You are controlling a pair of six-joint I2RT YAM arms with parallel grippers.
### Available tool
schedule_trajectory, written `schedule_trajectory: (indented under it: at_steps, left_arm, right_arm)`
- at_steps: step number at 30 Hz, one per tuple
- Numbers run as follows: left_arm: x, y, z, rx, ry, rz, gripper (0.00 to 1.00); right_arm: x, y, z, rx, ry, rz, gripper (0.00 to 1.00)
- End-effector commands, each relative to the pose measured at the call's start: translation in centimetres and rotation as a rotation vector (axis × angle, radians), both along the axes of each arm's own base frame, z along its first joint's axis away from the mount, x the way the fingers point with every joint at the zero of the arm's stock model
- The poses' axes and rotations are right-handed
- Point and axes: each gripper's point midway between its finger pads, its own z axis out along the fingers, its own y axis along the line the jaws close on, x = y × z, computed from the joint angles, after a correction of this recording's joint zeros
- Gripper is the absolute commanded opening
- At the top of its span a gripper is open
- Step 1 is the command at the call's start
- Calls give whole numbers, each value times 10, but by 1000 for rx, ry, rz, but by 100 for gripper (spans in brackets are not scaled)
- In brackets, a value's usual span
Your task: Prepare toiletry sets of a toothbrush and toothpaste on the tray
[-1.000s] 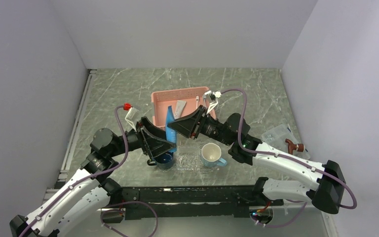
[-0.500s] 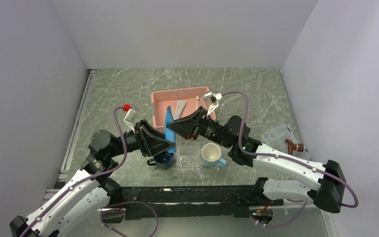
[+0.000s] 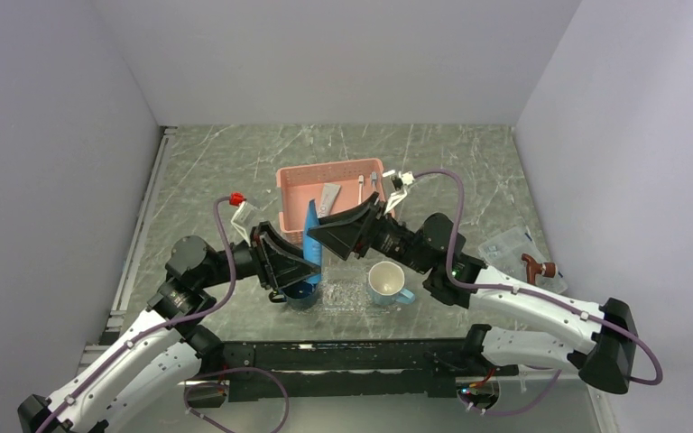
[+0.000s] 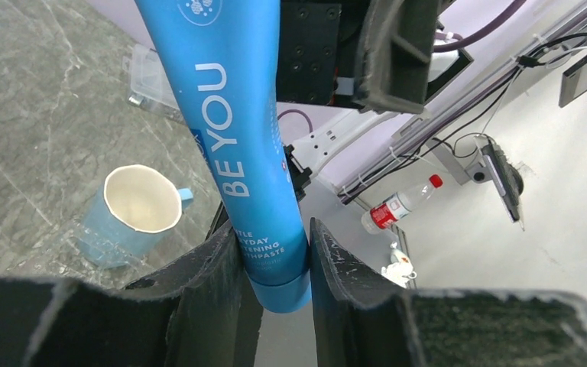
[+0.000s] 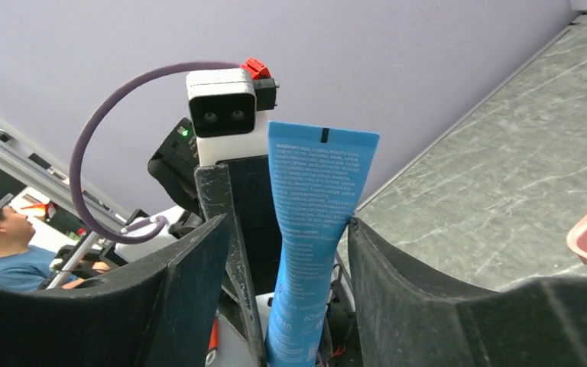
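Left pincer clamps toothpaste at cap — only wrist view shows right pincer spread, straddling it

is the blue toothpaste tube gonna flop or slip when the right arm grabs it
Probably fairly stiff: the blue toothpaste tube stands straight with the left fingers pinching only its cap end. Its glossy skin may slip in a loose grip. The flat crimped top, between the open right fingers, suggests it would lie flat, not roll.
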Motion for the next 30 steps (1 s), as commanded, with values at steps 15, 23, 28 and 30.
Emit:
schedule_trajectory:
  at_steps: [15,23,28,30]
  left_arm:
    - [8,36,-59,459,-147,120,0]
    - [2,49,-83,585,-115,132,0]
    - [-5,48,-89,673,-106,134,0]
    - [-8,48,-89,699,-115,136,0]
  right_arm:
    - [6,-46,-25,-333,29,-159,69]
    - [7,-55,-46,-430,131,-187,70]
    - [3,-47,-55,-482,183,-142,71]
    - [0,-43,-55,-489,199,-118,71]
